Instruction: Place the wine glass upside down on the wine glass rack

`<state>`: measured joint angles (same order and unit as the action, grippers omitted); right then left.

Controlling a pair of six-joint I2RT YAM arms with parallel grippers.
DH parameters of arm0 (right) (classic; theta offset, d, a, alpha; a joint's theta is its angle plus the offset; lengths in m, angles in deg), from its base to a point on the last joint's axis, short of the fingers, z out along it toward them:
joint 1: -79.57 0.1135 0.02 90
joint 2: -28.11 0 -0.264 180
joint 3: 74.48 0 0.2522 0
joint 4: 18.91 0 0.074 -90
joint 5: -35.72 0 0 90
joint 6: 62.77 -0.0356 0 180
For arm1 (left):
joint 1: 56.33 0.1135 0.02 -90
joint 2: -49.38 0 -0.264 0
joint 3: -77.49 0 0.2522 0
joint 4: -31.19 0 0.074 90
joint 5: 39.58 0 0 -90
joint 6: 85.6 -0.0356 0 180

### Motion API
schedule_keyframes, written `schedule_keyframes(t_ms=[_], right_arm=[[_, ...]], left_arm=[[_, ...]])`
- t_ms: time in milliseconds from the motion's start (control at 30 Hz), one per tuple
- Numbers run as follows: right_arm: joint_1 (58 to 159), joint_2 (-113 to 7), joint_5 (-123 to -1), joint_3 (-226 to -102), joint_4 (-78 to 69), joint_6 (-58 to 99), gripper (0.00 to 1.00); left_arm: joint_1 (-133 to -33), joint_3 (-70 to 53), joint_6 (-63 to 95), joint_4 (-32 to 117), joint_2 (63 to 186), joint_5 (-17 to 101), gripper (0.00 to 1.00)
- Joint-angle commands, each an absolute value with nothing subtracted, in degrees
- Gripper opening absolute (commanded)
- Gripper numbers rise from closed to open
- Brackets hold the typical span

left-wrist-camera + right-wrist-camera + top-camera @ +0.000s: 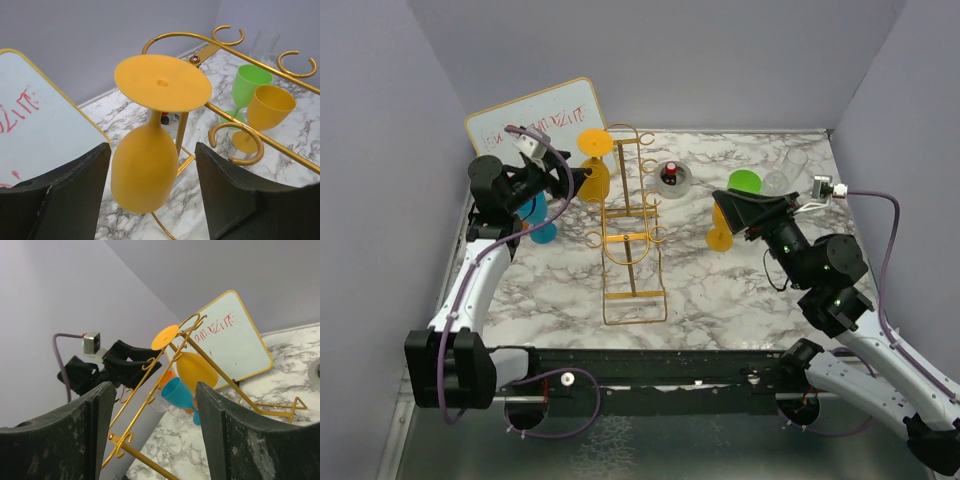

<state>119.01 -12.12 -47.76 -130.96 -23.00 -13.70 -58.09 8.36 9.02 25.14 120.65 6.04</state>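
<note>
Orange wine glass (145,170) hangs inverted on wine glass rack (626,237); left gripper (151,155) spread wide, grasping nothing; next probably a straight retreat without nudging it.

A matt, smooth, opaque plastic look marks the orange wine glass (145,170) and the green glass (247,85). The rack (181,131) is thin metal wire with a polished gold sheen. The desk (720,290) wears a smooth, faintly glossy marble-pattern finish. The whiteboard (40,135) is slick and shiny within a gold rim; the clear glass (265,45) is see-through.
</note>
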Motion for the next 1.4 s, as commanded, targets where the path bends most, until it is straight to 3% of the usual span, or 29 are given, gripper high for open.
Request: schedule_keyframes(t_ms=[0,233,400,533,867,1367], right_arm=[[119.38,-12.05,-45.01,-133.61,-15.65,-13.6,0.72],[119.38,-15.52,-37.74,-140.44,1.27,-10.03,0.74],[119.38,-23.12,-30.84,-149.35,16.8,-4.31,0.74],[119.38,-32.06,-28.65,-155.95,25.6,-0.62,0.74],[119.3,-46.72,-27.75,-160.51,29.7,5.59,0.72],[115.3,-62.1,-25.7,-166.47,31.28,5.48,0.6]], left_arm=[[-57.67,10.97,6.92,33.2,113.98,16.74,0.71],[-57.74,13.27,20.04,44.41,105.21,31.76,0.73],[-57.7,8.54,25.12,59.78,99.19,41.69,0.89],[-57.66,6.01,24.63,66.13,94.76,36.75,0.99],[-59.12,-2.47,21.52,75.89,87.92,33.8,0.99],[-64.34,-7.64,17.41,77.48,89.52,32.8,0.99]])
